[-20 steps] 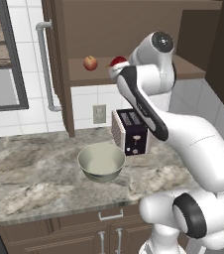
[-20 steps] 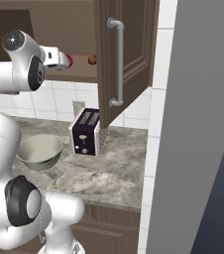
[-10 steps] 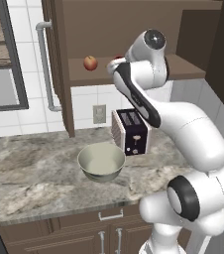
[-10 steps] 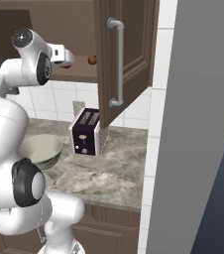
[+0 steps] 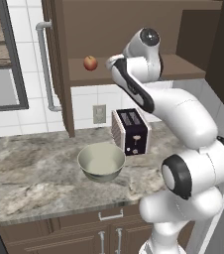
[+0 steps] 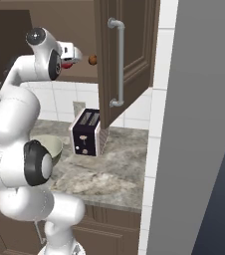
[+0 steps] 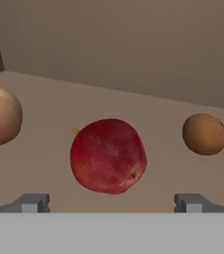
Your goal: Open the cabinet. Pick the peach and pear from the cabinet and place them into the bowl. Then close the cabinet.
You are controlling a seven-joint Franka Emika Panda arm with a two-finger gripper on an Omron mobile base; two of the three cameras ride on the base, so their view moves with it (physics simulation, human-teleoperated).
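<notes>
In the centre of your hand view sits the pear [image 7: 108, 156], deep red, resting on the brown shelf of the cabinet [image 7: 134, 49], with a thin yellowish stem end showing at its upper left. You see the gripper [image 7: 112, 201] spread to its full width, its two grey fingertips [image 7: 32, 202] rising at the lower left and lower right of that frame, one on either side of the pear and clear of it; it has hold of nothing. At the left edge lies the peach [image 7: 0, 121], partly cut off by the frame. To the right of the pear, and apart from it, rests a small brown fruit [image 7: 204, 134].

In your left base view, both doors stand open and the peach shows on the shelf in the upper middle, left of the arm's wrist. Below it, the bowl [image 5: 101, 161] stands on the marble counter [image 5: 29, 178], just in front and left of the dark toaster [image 5: 132, 131]. In your right base view the pear seems to be the red patch peeking past the hand, though it is mostly hidden there.
</notes>
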